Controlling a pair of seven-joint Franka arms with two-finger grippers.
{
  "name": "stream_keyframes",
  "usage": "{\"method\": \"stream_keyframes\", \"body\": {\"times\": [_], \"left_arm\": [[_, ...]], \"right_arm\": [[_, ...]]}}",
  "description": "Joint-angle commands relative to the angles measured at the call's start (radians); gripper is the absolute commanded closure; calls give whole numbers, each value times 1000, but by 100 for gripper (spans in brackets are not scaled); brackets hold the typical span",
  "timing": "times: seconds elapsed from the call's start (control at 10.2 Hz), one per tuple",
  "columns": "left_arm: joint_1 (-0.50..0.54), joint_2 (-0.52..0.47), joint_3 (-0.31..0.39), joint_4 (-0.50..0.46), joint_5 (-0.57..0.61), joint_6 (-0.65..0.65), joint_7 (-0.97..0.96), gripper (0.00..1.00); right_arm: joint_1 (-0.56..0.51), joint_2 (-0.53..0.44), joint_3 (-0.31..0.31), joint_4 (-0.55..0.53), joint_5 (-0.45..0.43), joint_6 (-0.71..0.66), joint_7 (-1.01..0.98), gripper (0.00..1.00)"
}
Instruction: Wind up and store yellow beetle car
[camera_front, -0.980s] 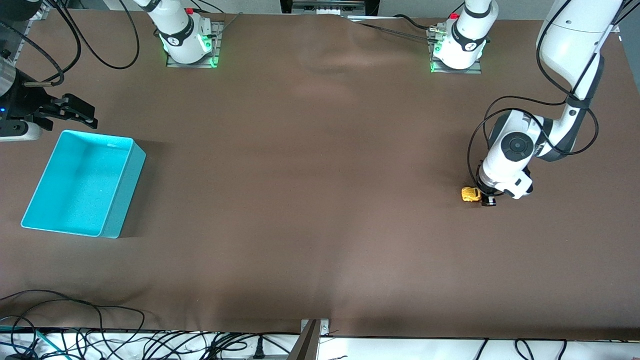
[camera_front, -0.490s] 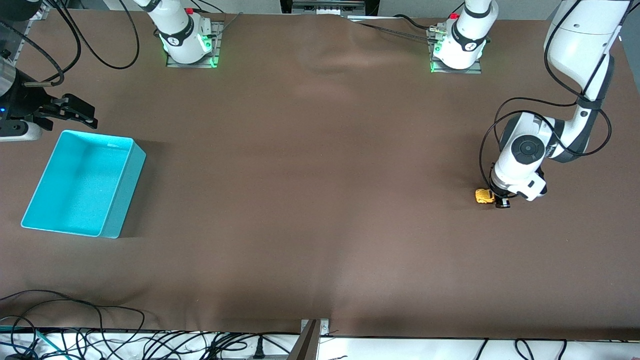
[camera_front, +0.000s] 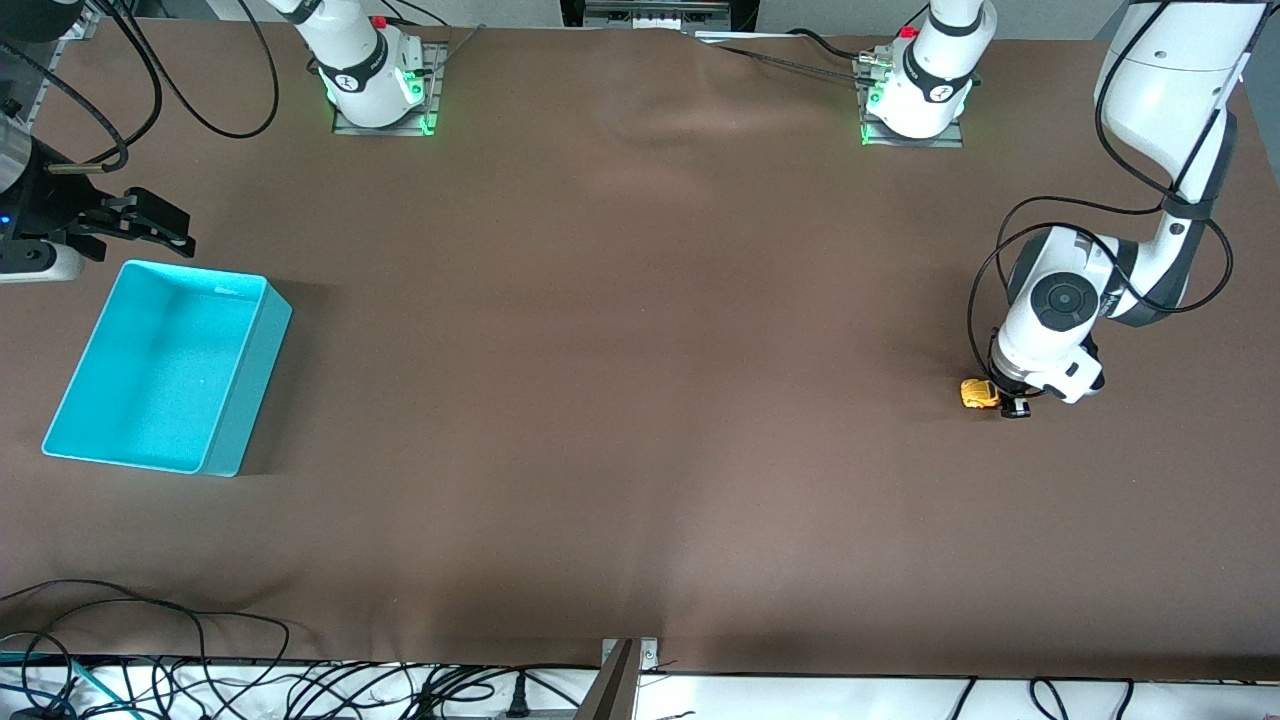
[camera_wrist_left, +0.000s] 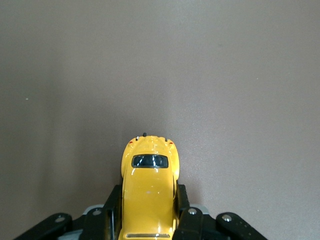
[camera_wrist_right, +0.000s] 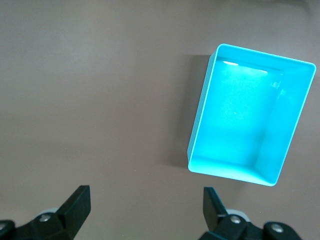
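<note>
The yellow beetle car (camera_front: 979, 393) sits low on the brown table at the left arm's end. My left gripper (camera_front: 1003, 400) is shut on it, down at the table. In the left wrist view the car (camera_wrist_left: 149, 190) lies between the black fingers (camera_wrist_left: 113, 205), which press its sides. My right gripper (camera_front: 150, 228) is open and empty, up in the air at the right arm's end, beside the turquoise bin (camera_front: 250, 385). The right wrist view shows the open gripper (camera_wrist_right: 146, 205) and the empty bin (camera_wrist_right: 200, 120).
Both arm bases (camera_front: 375, 90) stand along the table's edge farthest from the front camera. Cables (camera_front: 150, 660) lie along the edge nearest the front camera. The brown mat (camera_front: 620, 350) spans between bin and car.
My left gripper has slid the car along the table toward the left arm's end, a little to the right in the front view. The right arm has not moved.
</note>
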Motion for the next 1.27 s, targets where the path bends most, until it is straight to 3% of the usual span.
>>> {"method": "stream_keyframes", "body": {"times": [0.0,0.78,1.18], "left_arm": [[3,120,7,76,45,48,-38,0],[-1,118,8,76,45,48,-48,0],[1,50,4,76,45,46,-22,0]], "right_arm": [[0,9,-1,23,14,-7,14,0],[0,7,-1,23,14,-7,14,0],[0,7,-1,23,14,-7,14,0]]}}
